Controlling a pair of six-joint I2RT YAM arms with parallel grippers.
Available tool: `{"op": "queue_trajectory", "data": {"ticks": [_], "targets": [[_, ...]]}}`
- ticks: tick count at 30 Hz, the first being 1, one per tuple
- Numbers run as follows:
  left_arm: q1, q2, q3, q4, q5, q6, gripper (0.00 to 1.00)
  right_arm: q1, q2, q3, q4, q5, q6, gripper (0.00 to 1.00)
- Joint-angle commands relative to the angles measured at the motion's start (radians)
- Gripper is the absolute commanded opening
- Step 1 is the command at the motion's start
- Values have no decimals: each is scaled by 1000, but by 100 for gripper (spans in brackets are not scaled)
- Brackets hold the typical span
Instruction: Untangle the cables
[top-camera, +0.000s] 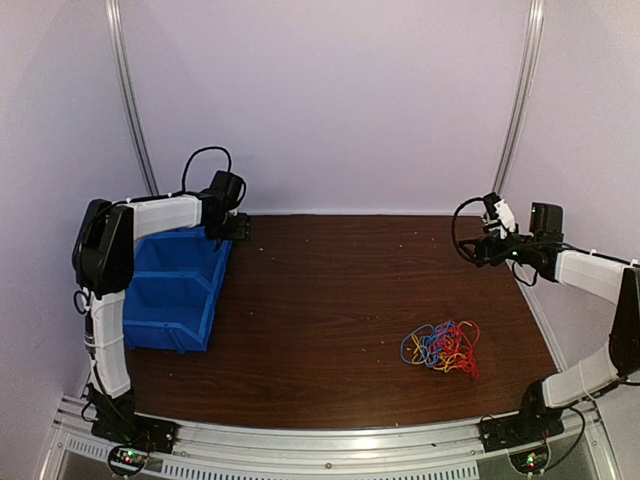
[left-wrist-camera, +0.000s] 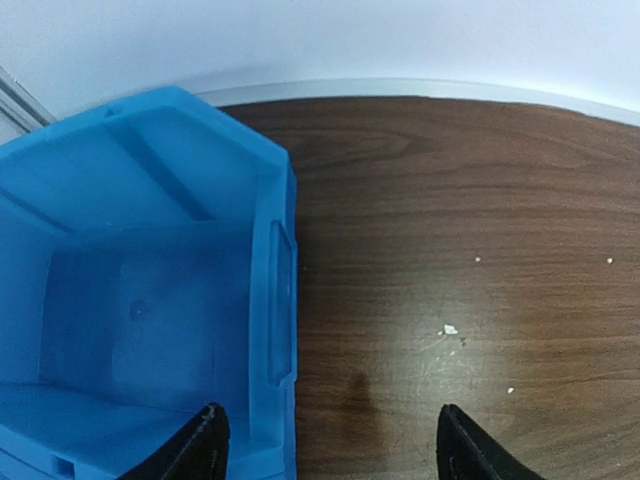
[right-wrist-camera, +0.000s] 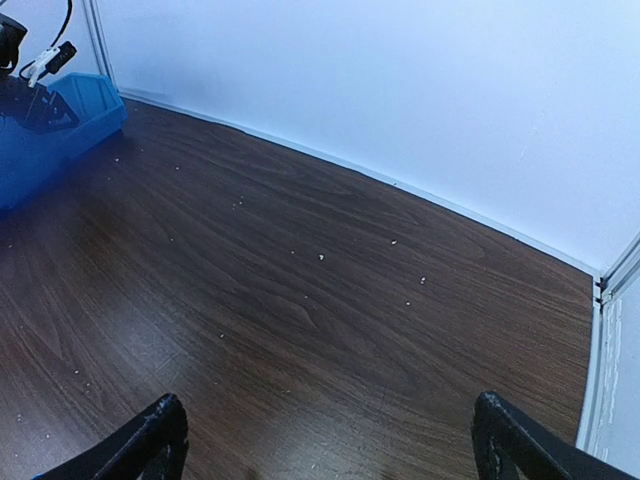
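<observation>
Well, the cables (top-camera: 441, 347) lie in one loose heap of red, blue and yellow-orange loops on the table (top-camera: 320, 300), toward its near right part, close in front of the right arm and well apart from both pincers. Nothing touches them. The left pincer (left-wrist-camera: 330, 450) hangs far off at the left, over the right-hand wall of the blue bin (left-wrist-camera: 150, 300), jaws spread wide with nothing between them. The right pincer (right-wrist-camera: 335, 450) sits near the table's far right edge, jaws equally wide and also holding nothing.

To my eye these strands will be very light, limp and a bit springy. Tugging one will likely drag the whole heap across the smooth wood unless the other pincer pins the rest. They are thin enough to slip from fingers that do not close nearly all the way. The sensible hold looks like a single loop standing proud at the rim of the heap, such as the blue one on its left side, rather than the crowded middle.

Only the overhead view shows the cables at all. The left wrist view gives the bin's inside walls and the wood beside it. The right wrist view looks across bare boards dotted with pale specks (right-wrist-camera: 321, 257) to the bin in the far corner.
</observation>
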Motion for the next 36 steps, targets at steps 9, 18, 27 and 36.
{"op": "queue_trajectory", "data": {"ticks": [9,18,27,36], "targets": [[-20,-163,-199,-21,-51,-80,69,-10,-19,24,-10,-30,-13,100],[-21,-169,-324,23,-45,-99,67,-10,-4,24,-11,-49,-11,100],[-21,-91,-256,48,30,-32,55,-10,0,25,-17,-39,-17,100],[-44,-66,-240,106,141,18,45,-10,2,22,-17,-36,-16,100]]}}
